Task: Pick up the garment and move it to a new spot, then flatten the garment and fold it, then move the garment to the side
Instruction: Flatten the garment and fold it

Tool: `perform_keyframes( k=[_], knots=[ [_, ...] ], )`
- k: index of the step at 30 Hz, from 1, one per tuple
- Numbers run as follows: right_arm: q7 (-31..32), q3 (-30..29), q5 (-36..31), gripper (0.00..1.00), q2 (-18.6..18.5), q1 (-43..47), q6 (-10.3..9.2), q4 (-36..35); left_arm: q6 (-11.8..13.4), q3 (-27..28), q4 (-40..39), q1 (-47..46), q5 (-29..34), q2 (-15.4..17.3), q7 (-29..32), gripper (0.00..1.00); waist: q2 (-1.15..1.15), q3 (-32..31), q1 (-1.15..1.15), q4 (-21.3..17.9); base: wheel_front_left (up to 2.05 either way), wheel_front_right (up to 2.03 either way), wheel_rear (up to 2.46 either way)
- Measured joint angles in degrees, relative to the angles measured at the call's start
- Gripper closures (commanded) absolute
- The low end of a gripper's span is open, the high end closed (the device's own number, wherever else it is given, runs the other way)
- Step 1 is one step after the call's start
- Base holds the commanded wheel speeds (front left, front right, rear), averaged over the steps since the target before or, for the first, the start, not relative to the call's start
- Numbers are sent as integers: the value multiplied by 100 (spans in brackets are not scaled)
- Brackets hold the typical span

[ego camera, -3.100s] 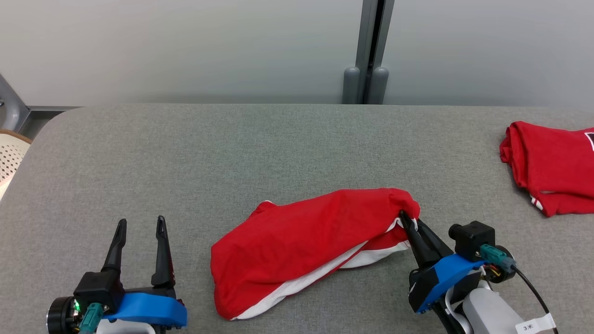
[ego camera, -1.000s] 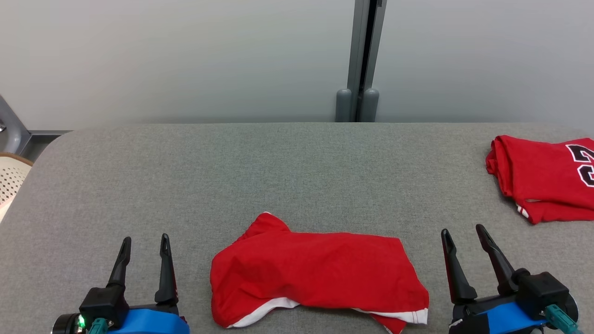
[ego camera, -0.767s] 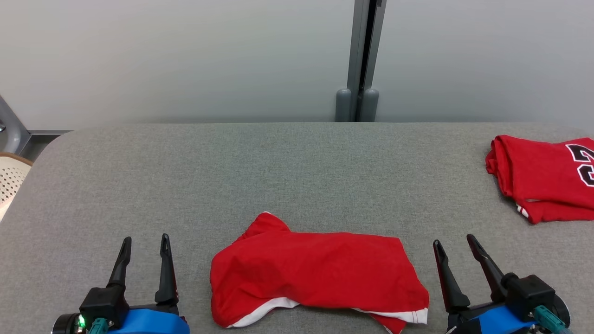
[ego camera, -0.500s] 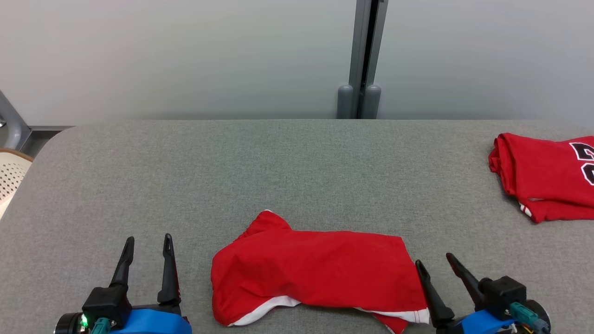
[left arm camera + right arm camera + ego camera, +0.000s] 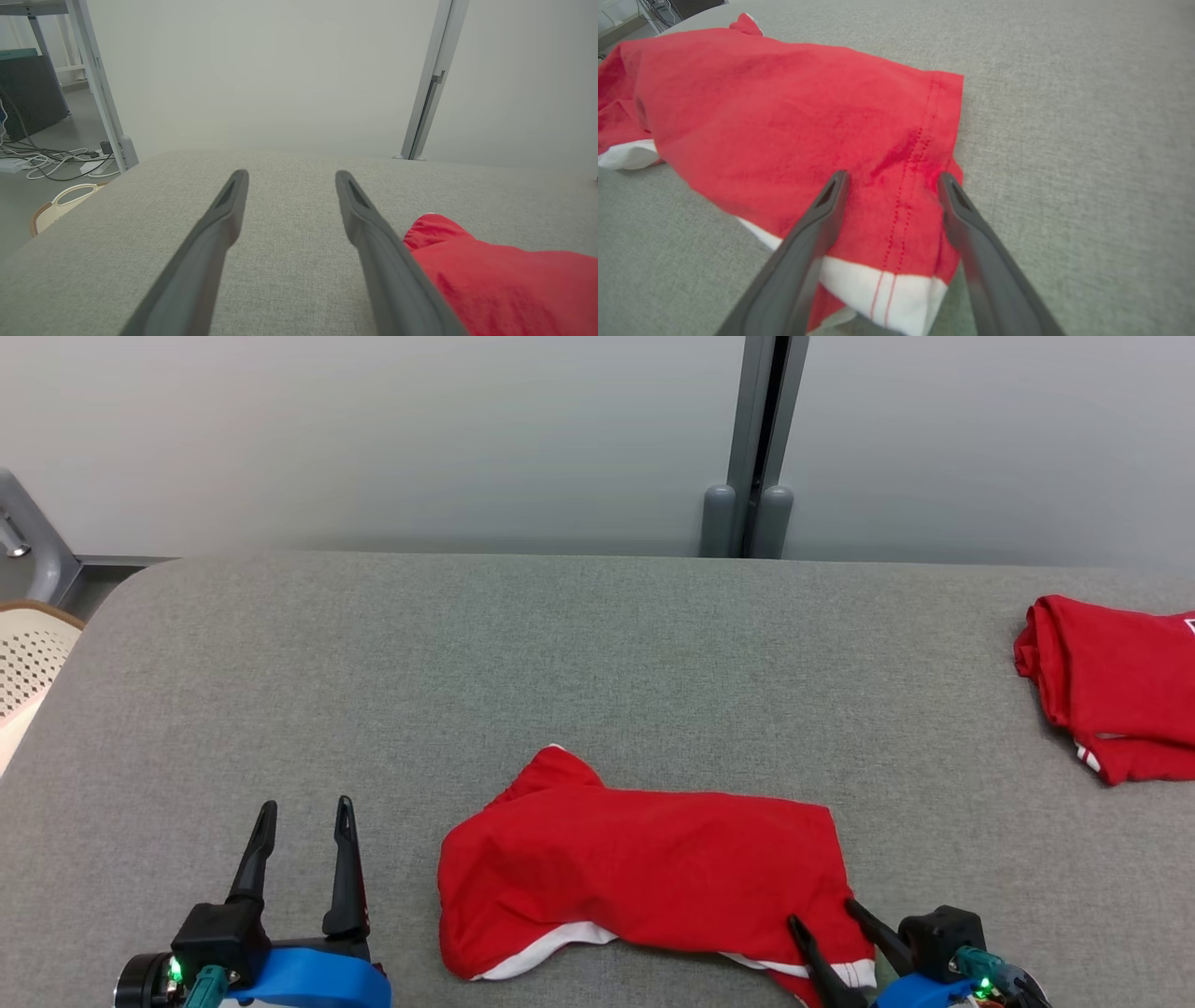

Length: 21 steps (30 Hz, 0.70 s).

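Note:
A red garment (image 5: 644, 882) with white trim lies crumpled near the front middle of the grey padded table (image 5: 560, 653). My right gripper (image 5: 826, 915) is open at the garment's lower right corner, fingers over the red cloth and white hem. The right wrist view shows the garment (image 5: 784, 121) spread under the right gripper (image 5: 892, 179), with the stitched hem between the fingers. My left gripper (image 5: 303, 807) stands open at the lower left, apart from the garment, nothing between its fingers. The left wrist view shows the left gripper (image 5: 289, 175) with the garment (image 5: 495, 275) to its right.
A second red garment (image 5: 1116, 681) lies folded at the table's right edge. A cream perforated basket (image 5: 28, 658) stands off the table's left side. A grey post (image 5: 752, 448) rises behind the far edge, against a pale wall.
My right gripper has let go of the garment, which now lies flat. Now open, it has come left and toward me onto the garment's lower right corner. The camera has shifted slightly.

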Motion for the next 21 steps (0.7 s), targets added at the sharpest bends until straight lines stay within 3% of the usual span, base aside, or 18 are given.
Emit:
perform_keyframes(
  k=[5, 6, 8, 21],
  knots=[
    [31, 155, 167, 1, -13, -159, 0, 387, -8, 3, 18, -14, 1, 0, 0, 0, 0, -2, 0, 40, 0, 0, 0],
    [8, 174, 234, 37, -16, -176, 0, 431, -8, 4, 23, -14, 0, 0, 0, 0, 0, -9, 0, 47, 0, 0, 0],
    [5, 263, 353, 100, -23, -241, 0, 531, -7, -2, 25, -14, -1, 0, 0, 0, 0, -22, 0, 55, 0, 0, 0],
    [-501, 456, 545, 100, -164, -1242, 0, 586, 20, -41, 7, -66, -44, 0, 0, 0, 0, 30, 0, 93, 0, 0, 0]
  ],
)
